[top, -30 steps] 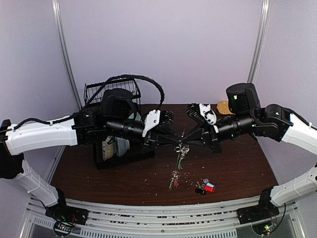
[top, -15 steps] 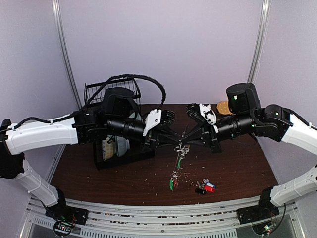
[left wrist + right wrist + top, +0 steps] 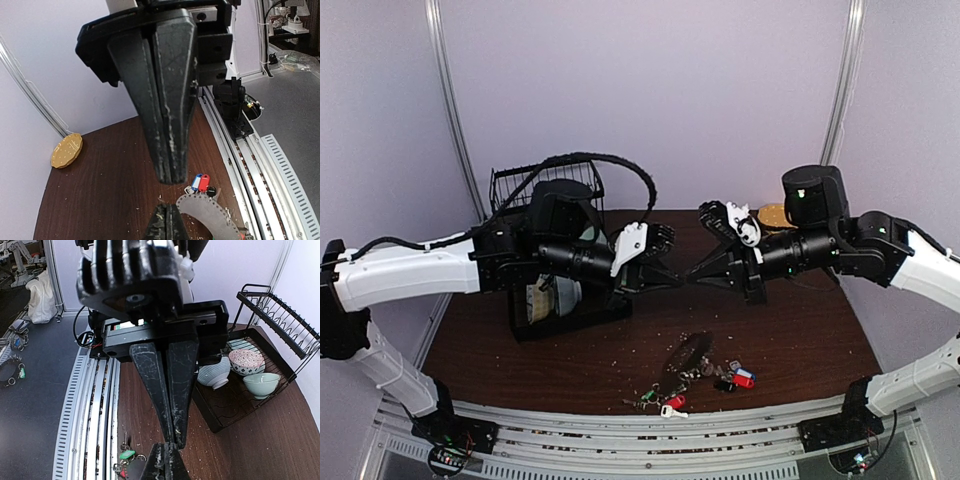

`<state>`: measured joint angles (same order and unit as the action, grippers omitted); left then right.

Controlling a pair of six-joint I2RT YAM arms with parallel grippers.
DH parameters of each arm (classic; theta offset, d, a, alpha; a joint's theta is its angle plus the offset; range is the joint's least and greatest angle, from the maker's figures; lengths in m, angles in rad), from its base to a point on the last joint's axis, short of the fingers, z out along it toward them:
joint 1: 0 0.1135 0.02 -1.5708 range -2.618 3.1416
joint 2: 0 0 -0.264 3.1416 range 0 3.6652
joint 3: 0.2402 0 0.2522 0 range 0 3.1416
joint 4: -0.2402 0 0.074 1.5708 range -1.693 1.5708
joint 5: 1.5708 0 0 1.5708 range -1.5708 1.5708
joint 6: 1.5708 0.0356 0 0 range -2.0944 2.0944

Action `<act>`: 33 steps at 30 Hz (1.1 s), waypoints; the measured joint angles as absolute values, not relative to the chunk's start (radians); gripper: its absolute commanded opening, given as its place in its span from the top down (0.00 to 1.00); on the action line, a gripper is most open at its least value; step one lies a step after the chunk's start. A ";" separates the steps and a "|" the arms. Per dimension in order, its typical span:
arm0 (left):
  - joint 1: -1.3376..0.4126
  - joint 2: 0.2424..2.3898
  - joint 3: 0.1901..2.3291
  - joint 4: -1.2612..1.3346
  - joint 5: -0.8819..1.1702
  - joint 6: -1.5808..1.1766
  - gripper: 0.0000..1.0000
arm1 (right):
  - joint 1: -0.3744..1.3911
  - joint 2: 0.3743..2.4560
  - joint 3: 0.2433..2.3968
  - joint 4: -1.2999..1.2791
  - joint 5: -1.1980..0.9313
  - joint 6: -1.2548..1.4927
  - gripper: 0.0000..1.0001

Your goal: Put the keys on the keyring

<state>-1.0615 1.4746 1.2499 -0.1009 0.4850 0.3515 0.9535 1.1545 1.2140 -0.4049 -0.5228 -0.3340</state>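
The keyring (image 3: 688,352) lies flat on the brown table near its front edge, held by neither gripper. Keys with green and red tags (image 3: 665,402) lie at its front end. Keys with blue, red and black tags (image 3: 736,376) lie at its right. My left gripper (image 3: 677,280) and right gripper (image 3: 693,279) are both shut and empty, tip to tip in the air above the table's middle. The left wrist view shows the keyring's holed grey edge (image 3: 212,216) and the blue and red tags (image 3: 201,182) below my left gripper (image 3: 166,210). The right wrist view shows a green tag (image 3: 126,454) left of my right gripper (image 3: 165,447).
A black wire dish rack (image 3: 560,300) with bowls (image 3: 245,362) stands at the left behind the left arm. A round tan plate (image 3: 772,215) lies at the back right, also in the left wrist view (image 3: 66,150). Metal rails (image 3: 650,440) run along the table's front edge.
The keyring with its keys hung from the meeting fingertips before. It has dropped onto the table near the front edge. Both arms have barely moved.
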 measured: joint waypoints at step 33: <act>-1.142 1.777 0.868 -0.007 0.280 0.563 0.42 | 0.869 1.406 0.716 -0.345 -0.001 0.450 0.31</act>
<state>-1.1423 1.7775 0.8680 -0.0071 0.2798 0.5629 0.8688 1.4055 0.7158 -0.3450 -0.0013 0.4500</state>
